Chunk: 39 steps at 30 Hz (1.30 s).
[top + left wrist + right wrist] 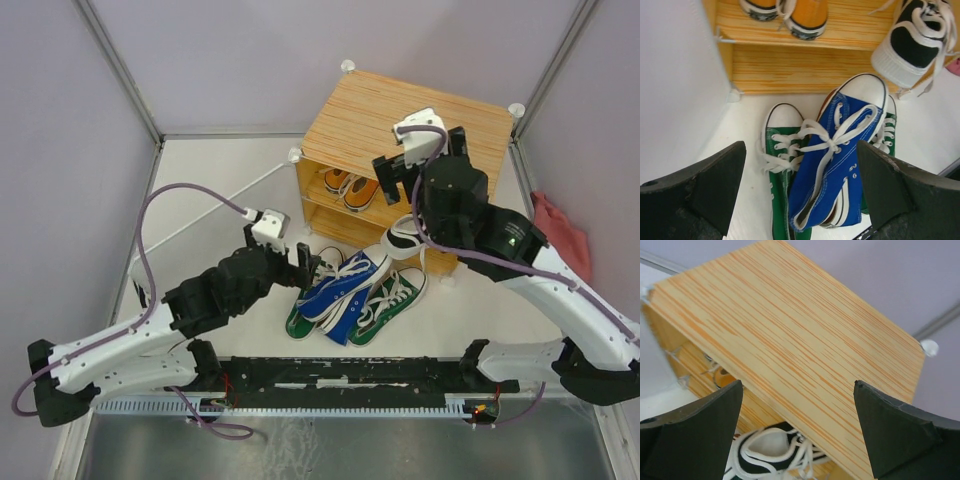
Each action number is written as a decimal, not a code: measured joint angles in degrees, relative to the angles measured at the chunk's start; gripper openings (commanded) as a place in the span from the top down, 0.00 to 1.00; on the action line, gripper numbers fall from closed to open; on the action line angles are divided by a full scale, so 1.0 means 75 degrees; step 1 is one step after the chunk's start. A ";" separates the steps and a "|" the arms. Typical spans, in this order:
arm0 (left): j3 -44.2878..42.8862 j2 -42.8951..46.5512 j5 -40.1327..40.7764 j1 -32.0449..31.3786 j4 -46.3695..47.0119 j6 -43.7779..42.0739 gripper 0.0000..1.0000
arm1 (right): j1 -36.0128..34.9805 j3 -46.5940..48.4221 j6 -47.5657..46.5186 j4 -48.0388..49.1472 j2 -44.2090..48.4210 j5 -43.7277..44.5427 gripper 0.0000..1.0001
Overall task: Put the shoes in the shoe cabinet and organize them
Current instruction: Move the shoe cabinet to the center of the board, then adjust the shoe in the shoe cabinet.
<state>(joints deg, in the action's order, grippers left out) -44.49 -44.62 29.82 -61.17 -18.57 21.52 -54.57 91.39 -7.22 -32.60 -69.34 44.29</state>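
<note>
The shoe cabinet stands at the back of the table, with an orange pair on its upper shelf. A black shoe lies at the mouth of the upper shelf, partly sticking out. Blue shoes lie across green shoes on the floor in front. My left gripper hovers open just over the heel of a blue shoe, beside a green shoe. My right gripper is open and empty above the cabinet's front edge, with the black shoe below it.
A pink cloth lies right of the cabinet against the grey wall. Walls close in on the left, back and right. A black rail runs along the near edge between the arm bases. A white corner knob tops the cabinet.
</note>
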 measured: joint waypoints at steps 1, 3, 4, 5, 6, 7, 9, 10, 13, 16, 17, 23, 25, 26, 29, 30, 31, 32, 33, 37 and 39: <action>-0.0172 -0.0286 -0.0166 -0.0006 0.0087 -0.0114 0.05 | 0.0178 0.0000 0.0114 -0.0160 0.0079 0.0041 0.01; -0.0449 -0.0740 -0.0420 -0.0052 0.0286 -0.0312 0.05 | 0.0632 0.0000 0.0353 -0.0510 0.0213 0.0079 0.01; -0.0606 -0.0985 -0.0481 -0.0134 0.0411 -0.0414 0.05 | 0.0906 -0.0003 0.0460 -0.0659 0.0262 0.0070 0.01; -0.0758 -0.1241 -0.0525 -0.0254 0.0597 -0.0557 0.06 | 0.1166 -0.0015 0.0565 -0.0787 0.0306 0.0038 0.01; -0.0903 -0.1510 -0.0557 -0.0405 0.0810 -0.0702 0.06 | 0.1451 -0.0052 0.0676 -0.0886 0.0373 -0.0017 0.01; -0.1035 -0.1778 -0.0560 -0.0568 0.1040 -0.0851 0.05 | 0.1626 -0.0079 0.0746 -0.0973 0.0417 -0.0044 0.01; -0.1209 -0.2305 -0.0583 -0.0848 0.1533 -0.1116 0.03 | 0.2017 -0.0192 0.0895 -0.1090 0.0533 -0.0204 0.01; -0.1253 -0.2608 -0.0592 -0.0962 0.1859 -0.1294 0.01 | 0.2139 -0.0239 0.0944 -0.1119 0.0565 -0.0283 0.01; -0.1195 -0.3343 -0.0624 -0.1122 0.2853 -0.1801 0.01 | 0.2556 -0.0472 0.1075 -0.1154 0.0632 -0.0577 0.01; -0.0906 -0.3841 -0.0664 -0.1128 0.3966 -0.2381 0.01 | 0.2923 -0.0699 0.1157 -0.1154 0.0629 -0.0930 0.01; -0.0813 -0.4010 -0.0679 -0.1128 0.4360 -0.2573 0.01 | 0.3051 -0.0769 0.1183 -0.1148 0.0629 -0.1046 0.01; -0.0746 -0.4963 -0.1061 -0.1122 0.6062 -0.3410 0.01 | 0.3719 -0.1049 0.1306 -0.1090 0.0635 -0.1719 0.01; -0.0807 -0.5176 -0.1174 -0.1122 0.6327 -0.3509 0.06 | 0.3873 -0.1093 0.1338 -0.1084 0.0644 -0.1897 0.01; -0.0880 -0.5304 -0.1204 -0.1122 0.6420 -0.3535 0.11 | 0.3949 -0.1122 0.1352 -0.1064 0.0653 -0.1990 0.01; -0.1084 -0.5587 -0.1195 -0.1122 0.6694 -0.3570 0.18 | 0.4164 -0.1186 0.1402 -0.1029 0.0691 -0.2229 0.01; -0.1163 -0.5677 -0.1180 -0.1122 0.6773 -0.3573 0.18 | 0.4232 -0.1201 0.1416 -0.1008 0.0705 -0.2314 0.01; -0.1218 -0.5750 -0.1172 -0.1119 0.6863 -0.3573 0.19 | 0.4296 -0.1224 0.1425 -0.0979 0.0723 -0.2369 0.01; -0.1259 -0.5805 -0.1163 -0.1119 0.6927 -0.3573 0.20 | 0.4351 -0.1244 0.1445 -0.0965 0.0740 -0.2451 0.01; -0.1300 -0.5855 -0.1157 -0.1119 0.6988 -0.3573 0.26 | 0.4418 -0.1276 0.1463 -0.0941 0.0755 -0.2524 0.01; -0.1411 -0.6000 -0.1177 -0.1113 0.7099 -0.3582 0.51 | 0.4622 -0.1416 0.1553 -0.0889 0.0772 -0.2777 0.00; -0.1483 -0.6073 -0.1166 -0.1093 0.7096 -0.3596 0.58 | 0.4701 -0.1504 0.1603 -0.0860 0.0775 -0.2882 0.01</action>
<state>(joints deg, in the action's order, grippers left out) -55.61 -90.17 21.08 -69.36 34.65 -5.45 -19.31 80.12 4.80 -39.05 -63.53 22.68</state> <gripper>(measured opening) 0.519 0.998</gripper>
